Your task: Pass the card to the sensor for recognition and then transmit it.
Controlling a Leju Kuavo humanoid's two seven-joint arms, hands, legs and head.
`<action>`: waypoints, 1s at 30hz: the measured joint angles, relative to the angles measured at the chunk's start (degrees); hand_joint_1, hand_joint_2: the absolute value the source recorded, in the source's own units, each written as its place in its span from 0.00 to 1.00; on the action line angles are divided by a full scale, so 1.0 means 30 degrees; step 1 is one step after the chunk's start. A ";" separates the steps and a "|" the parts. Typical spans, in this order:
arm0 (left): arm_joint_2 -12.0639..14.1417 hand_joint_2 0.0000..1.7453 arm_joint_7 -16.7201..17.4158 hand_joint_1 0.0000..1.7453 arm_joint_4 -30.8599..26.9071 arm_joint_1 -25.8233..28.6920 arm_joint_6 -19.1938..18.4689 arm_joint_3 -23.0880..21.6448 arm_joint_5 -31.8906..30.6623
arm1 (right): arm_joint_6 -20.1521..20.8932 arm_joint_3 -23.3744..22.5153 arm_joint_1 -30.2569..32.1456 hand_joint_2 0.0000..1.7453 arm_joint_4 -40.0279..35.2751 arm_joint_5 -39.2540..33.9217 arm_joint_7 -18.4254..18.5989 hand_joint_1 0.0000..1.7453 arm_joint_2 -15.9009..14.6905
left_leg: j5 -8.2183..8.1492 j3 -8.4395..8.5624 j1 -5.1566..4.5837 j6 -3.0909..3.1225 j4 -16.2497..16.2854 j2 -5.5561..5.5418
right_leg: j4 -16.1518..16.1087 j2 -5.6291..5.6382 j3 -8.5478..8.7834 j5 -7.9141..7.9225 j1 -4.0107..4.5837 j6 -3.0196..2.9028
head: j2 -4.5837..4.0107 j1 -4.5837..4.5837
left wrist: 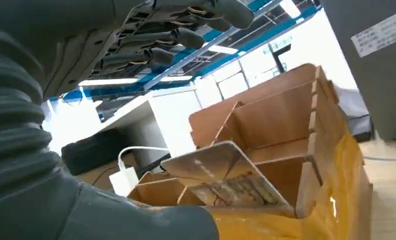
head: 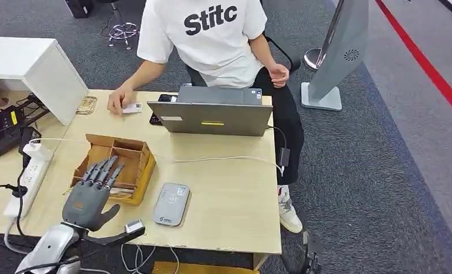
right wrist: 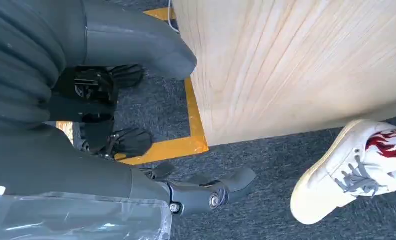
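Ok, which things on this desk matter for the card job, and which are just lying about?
For the job:
left hand, open above the wooden box
cards standing in the box
grey sensor pad
person's hand on a card

Lying about:
laptop
power strip
white cable

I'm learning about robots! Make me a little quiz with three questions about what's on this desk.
1. True or false: the left hand hovers over the wooden box with its fingers stretched out.
2. What lies on the desk just beside the wooden box, on the side away from the power strip? A) a grey card reader B) a banana C) a cup
3. Fill in: the person's hand rests on a small ____ near the laptop.

Key: 1 true; 2 A, the grey card reader; 3 card.
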 joint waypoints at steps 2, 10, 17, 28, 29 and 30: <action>-0.0167 1.00 -0.0101 0.00 0.0225 -0.0017 0.0029 0.0146 -0.0058 | 0.0000 0.0000 -0.0009 1.00 0.0000 0.0080 0.0015 0.00 0.0000 | 0.0000 0.0000 0.0000 0.0000 0.0000 0.0000 | 0.0000 0.0000 -0.0002 0.0000 0.0000 0.0000 | 0.0000 0.0000; -0.0773 1.00 -0.0619 0.00 0.1101 -0.0187 -0.0102 0.0248 -0.0328 | 0.0000 0.0000 -0.0050 1.00 0.0000 0.0094 0.0029 0.00 0.0000 | 0.0000 0.0000 0.0000 0.0000 0.0000 0.0000 | 0.0000 0.0000 -0.0004 0.0000 0.0000 0.0000 | 0.0000 0.0000; -0.0940 1.00 -0.0758 1.00 0.1596 -0.0256 -0.0655 0.0248 -0.0306 | 0.0000 0.0000 -0.0105 1.00 0.0000 0.0094 0.0044 0.00 0.0000 | 0.0000 0.0000 0.0001 0.0000 0.0000 0.0000 | 0.0000 0.0000 -0.0004 0.0000 0.0000 0.0000 | 0.0000 0.0000; -0.1057 1.00 -0.0364 1.00 0.1727 -0.0462 -0.0379 0.0394 -0.0372 | 0.0000 0.0000 -0.0107 1.00 0.0000 0.0029 0.0044 0.00 0.0000 | 0.0000 0.0000 0.0000 0.0000 0.0001 0.0001 | 0.0000 0.0000 -0.0005 0.0000 0.0000 0.0000 | 0.0000 0.0000; -0.1086 1.00 -0.0320 1.00 0.1632 -0.0461 -0.0328 0.0481 -0.0379 | 0.0000 0.0000 -0.0109 1.00 0.0000 0.0029 0.0044 0.00 0.0000 | 0.0000 -0.0001 0.0000 0.0000 0.0001 0.0000 | 0.0000 0.0000 -0.0005 0.0000 0.0000 0.0000 | 0.0000 -0.0007; -0.1115 1.00 -0.0277 1.00 0.1508 -0.0462 -0.0299 0.0582 -0.0379 | 0.0000 0.0000 -0.0110 1.00 0.0000 0.0029 0.0044 0.00 0.0000 | 0.0000 -0.0001 0.0000 0.0000 0.0000 0.0000 | 0.0000 0.0000 -0.0004 0.0000 0.0000 0.0000 | 0.0000 0.0000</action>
